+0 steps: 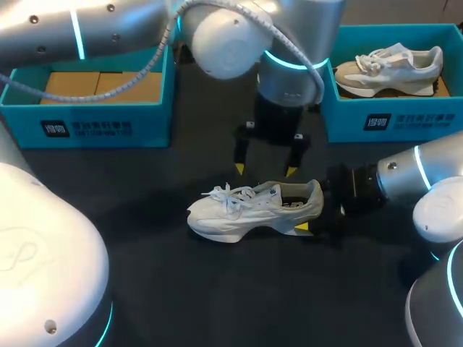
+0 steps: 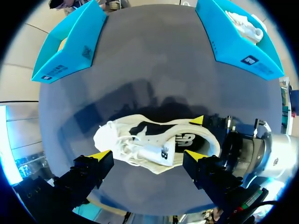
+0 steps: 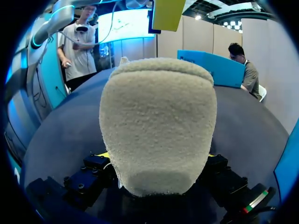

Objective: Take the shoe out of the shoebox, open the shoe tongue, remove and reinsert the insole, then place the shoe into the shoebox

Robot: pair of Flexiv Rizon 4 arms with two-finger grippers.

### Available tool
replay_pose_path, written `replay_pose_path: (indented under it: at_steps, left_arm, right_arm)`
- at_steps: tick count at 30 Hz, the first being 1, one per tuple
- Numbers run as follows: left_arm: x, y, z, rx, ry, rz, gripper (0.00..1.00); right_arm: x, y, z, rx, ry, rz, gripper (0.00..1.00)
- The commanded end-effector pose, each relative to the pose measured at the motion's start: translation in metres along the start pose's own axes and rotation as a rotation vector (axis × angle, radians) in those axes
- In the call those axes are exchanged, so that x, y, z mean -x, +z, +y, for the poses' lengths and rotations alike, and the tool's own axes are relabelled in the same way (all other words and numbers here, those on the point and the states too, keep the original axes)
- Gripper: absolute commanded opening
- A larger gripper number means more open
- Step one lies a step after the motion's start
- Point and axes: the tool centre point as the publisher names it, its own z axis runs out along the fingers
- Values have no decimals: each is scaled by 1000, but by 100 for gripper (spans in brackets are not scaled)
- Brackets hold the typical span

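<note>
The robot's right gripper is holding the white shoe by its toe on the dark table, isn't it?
Not quite. The right gripper holds the white shoe by its heel, not its toe. The laces and toe point away from it. The head view shows this. The shoe does lie on the dark table.

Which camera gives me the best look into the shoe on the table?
Left wrist view: it looks straight down into the shoe, dark insole showing through the opening. The head view has the shoe side-on, the opening only partly seen. The right wrist view shows just its fuzzy heel, close up.
</note>
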Motion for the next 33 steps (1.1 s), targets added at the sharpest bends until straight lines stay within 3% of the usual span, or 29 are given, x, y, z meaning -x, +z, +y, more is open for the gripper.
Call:
replay_pose_path:
  at_steps: [1, 11, 22, 33]
  left_arm:
    - [-17, 13, 1, 7, 3, -39, 100]
    - [-29, 35, 1, 18, -2, -95, 100]
    - [-23, 50, 3, 41, 6, -131, 100]
    - [-16, 67, 10, 10, 16, -191, 100]
  right_arm:
    - [2, 7, 0, -8, 1, 0, 0]
    - [2, 7, 0, -8, 1, 0, 0]
    - [2, 7, 0, -8, 1, 0, 0]
    - [2, 7, 0, -8, 1, 0, 0]
